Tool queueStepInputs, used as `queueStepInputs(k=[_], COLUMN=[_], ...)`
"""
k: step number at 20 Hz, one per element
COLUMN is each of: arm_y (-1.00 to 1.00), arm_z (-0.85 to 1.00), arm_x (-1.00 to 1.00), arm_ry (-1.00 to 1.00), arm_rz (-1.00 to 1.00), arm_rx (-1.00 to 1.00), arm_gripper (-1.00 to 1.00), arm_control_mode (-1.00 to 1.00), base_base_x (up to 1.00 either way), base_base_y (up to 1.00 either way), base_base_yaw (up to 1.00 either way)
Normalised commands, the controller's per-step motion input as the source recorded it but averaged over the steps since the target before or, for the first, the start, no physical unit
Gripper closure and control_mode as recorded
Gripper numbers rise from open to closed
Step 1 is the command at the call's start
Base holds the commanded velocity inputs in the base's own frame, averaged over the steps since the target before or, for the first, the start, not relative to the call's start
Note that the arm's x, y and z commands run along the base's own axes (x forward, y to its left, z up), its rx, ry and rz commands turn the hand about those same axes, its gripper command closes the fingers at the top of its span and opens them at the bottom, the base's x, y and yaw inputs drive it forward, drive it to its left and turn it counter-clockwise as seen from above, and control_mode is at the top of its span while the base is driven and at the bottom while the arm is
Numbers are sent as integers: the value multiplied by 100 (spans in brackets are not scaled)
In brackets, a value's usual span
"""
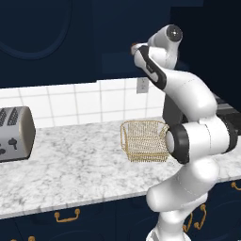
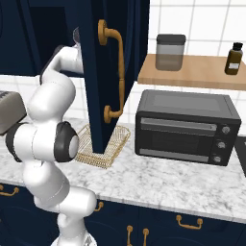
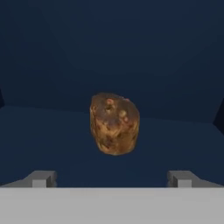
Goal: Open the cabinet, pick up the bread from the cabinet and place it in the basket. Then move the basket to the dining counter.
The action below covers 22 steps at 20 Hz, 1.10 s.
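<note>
A home kitchen, rendered; a marbled surface (image 1: 84, 164) runs over navy drawers with brass pulls (image 1: 66, 216); white tiles (image 1: 84, 101) line the wall behind it; a toaster (image 1: 14, 133) stands at one end and a black oven (image 2: 187, 127) at the other; a wooden shelf (image 2: 192, 72) carries a jar (image 2: 170, 52) and a bottle (image 2: 233, 58); a navy cabinet (image 2: 103, 72) hangs above.

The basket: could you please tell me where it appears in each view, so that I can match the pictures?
Left base view: the basket stands on the marbled worktop, right of centre, partly behind the arm's elbow.
Right base view: the basket is lower left of centre, partly behind the open cabinet door, left of the toaster oven.
Hand view: not in it.
Shared landmark: the marbled worktop.
</note>
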Motion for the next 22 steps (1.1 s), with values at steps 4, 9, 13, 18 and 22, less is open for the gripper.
queueStepInputs(k=[4, 9, 13, 18, 22], arm_y=[-1, -1, 0, 0, 0], arm_z=[0, 0, 0, 0, -11], arm_x=[64, 58, 43, 37, 26], arm_ry=[6, 5, 4, 2, 3], arm_rz=[0, 3, 3, 3, 2], arm_rx=[0, 0, 0, 0, 0], arm_gripper=[-100, -100, -100, -100, -100], arm_control_mode=[-100, -100, -100, -100, -100], base_base_x=[0, 0, 0, 0, 0], base_base_y=[0, 0, 0, 0, 0], base_base_yaw=[0, 0, 0, 0, 0])
